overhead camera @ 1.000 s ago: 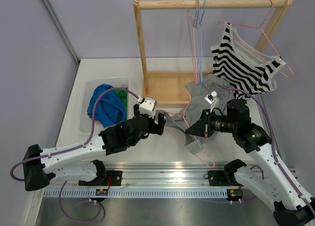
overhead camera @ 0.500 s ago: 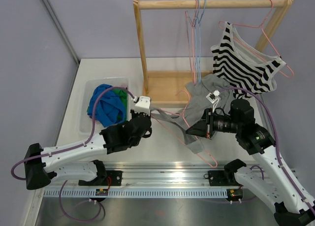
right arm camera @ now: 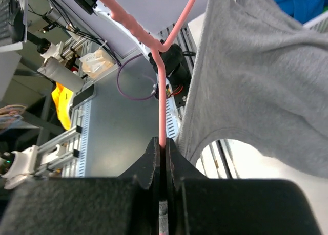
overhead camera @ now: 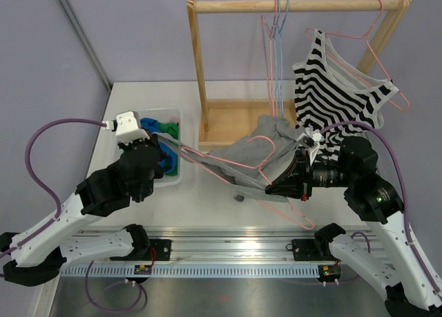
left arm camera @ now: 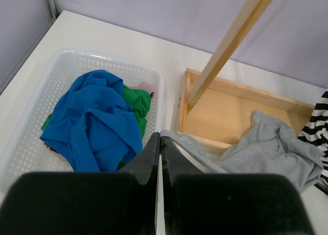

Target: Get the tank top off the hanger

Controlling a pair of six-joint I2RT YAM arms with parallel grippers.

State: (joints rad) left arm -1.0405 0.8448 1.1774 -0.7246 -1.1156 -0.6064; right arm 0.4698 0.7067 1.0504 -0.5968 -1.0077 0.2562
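Note:
The grey tank top (overhead camera: 254, 151) hangs stretched between my two arms, still partly on the pink wire hanger (overhead camera: 238, 164). My left gripper (overhead camera: 163, 144) is above the edge of the white basket, shut on a grey strap (left arm camera: 190, 149) of the top; in the left wrist view the gripper's tips (left arm camera: 160, 139) pinch the fabric. My right gripper (overhead camera: 273, 187) is shut on the hanger's pink wire (right arm camera: 162, 99), which runs straight out of the right gripper (right arm camera: 162, 143), with the grey cloth (right arm camera: 256, 76) draped to its right.
A white basket (overhead camera: 160, 111) at the left holds blue and green clothes (left arm camera: 97, 117). The wooden rack (overhead camera: 197, 68) stands behind, with a striped tank top (overhead camera: 338, 89) on its own pink hanger and empty pink and blue hangers (overhead camera: 276, 47). Its wooden base (left arm camera: 241, 112) lies beside the basket.
My left gripper has shut on the grey strap and moved left and back over the basket, pulling the top out sideways. My right gripper has risen with the hanger.

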